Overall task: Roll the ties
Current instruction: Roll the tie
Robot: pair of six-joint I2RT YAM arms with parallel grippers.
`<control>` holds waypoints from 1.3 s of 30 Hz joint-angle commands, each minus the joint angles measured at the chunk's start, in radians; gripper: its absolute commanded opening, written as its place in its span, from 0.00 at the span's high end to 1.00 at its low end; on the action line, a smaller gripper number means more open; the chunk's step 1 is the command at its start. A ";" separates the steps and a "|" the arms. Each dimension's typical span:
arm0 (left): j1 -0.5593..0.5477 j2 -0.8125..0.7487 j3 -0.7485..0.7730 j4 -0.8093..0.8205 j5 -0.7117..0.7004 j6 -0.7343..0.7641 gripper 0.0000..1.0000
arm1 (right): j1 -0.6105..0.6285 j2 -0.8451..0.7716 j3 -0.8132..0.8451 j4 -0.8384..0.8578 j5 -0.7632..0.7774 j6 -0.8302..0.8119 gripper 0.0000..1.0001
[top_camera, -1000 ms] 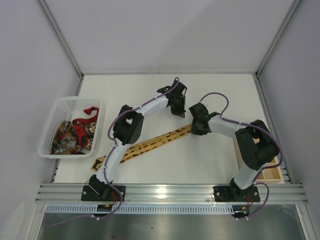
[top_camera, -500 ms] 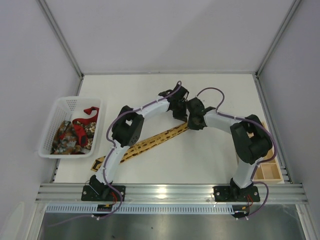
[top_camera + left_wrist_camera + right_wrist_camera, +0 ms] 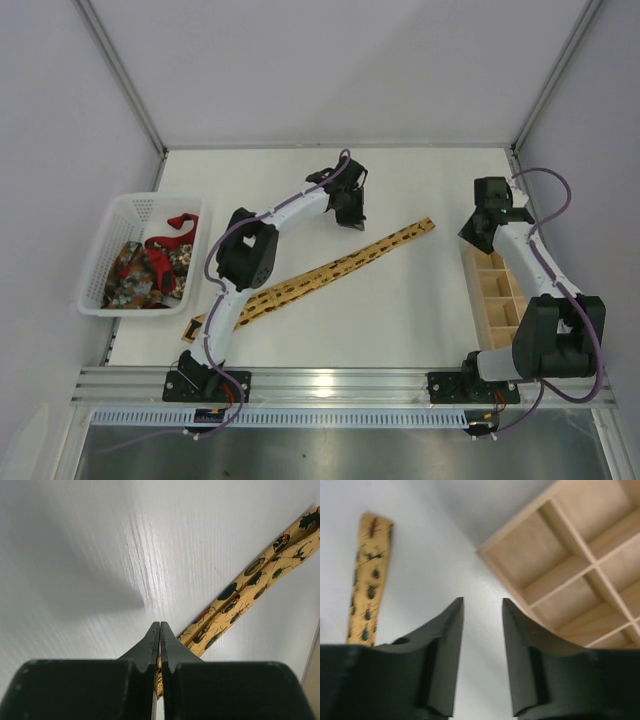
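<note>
1. The yellow tie [image 3: 320,275] lies flat and unrolled, slanting across the table [image 3: 420,320] from the near left corner towards the middle of the right side.
2. The left gripper [image 3: 350,212] hangs on the far side of the tie's middle, its fingers pressed together with nothing between them. If it comes down shut, it would likely push the cloth and bunch it instead of pinching an end.
3. The right gripper [image 3: 478,232] is about half open and empty, above the far end of the wooden box [image 3: 470,300] at the right edge. It is apart from the tie's nearest end. A low sweep back to the tie could knock the box wall.
4. In the left wrist view the tie [image 3: 235,595] seems to lie in two strips side by side. A roll started on uneven layers may skew and come out loose.
5. With neither end pinned, the slippery cloth may slide on the smooth table as rolling begins.
6. The red tie [image 3: 172,228] and the patterned tie [image 3: 135,275] lie heaped together in the white basket [image 3: 105,250] at the left edge. Lifting one could drag the other out.
</note>
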 commanded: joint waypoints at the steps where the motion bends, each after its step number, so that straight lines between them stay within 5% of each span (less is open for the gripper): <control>1: -0.026 -0.109 -0.031 0.028 0.016 -0.015 0.95 | -0.088 -0.018 -0.039 -0.084 0.003 -0.037 0.64; 6: -0.047 -0.129 -0.031 0.028 0.029 -0.012 0.96 | -0.192 0.015 -0.085 -0.027 -0.002 -0.069 0.69; 12: -0.061 -0.137 -0.032 0.054 0.067 -0.011 0.95 | -0.234 0.144 -0.099 0.126 -0.051 -0.101 0.64; 30: -0.070 -0.048 0.067 0.078 0.119 -0.020 0.93 | -0.240 0.588 0.271 0.345 -0.186 -0.358 0.53; 33: -0.070 -0.024 0.110 0.075 0.128 -0.011 0.91 | -0.217 0.531 0.262 0.326 -0.090 -0.347 0.52; 36: -0.079 -0.002 0.149 0.074 0.131 0.003 0.90 | -0.137 0.421 0.239 0.282 0.017 -0.329 0.40; 39: -0.084 -0.008 0.130 0.092 0.115 -0.003 0.90 | -0.053 0.378 0.220 0.286 -0.136 -0.313 0.36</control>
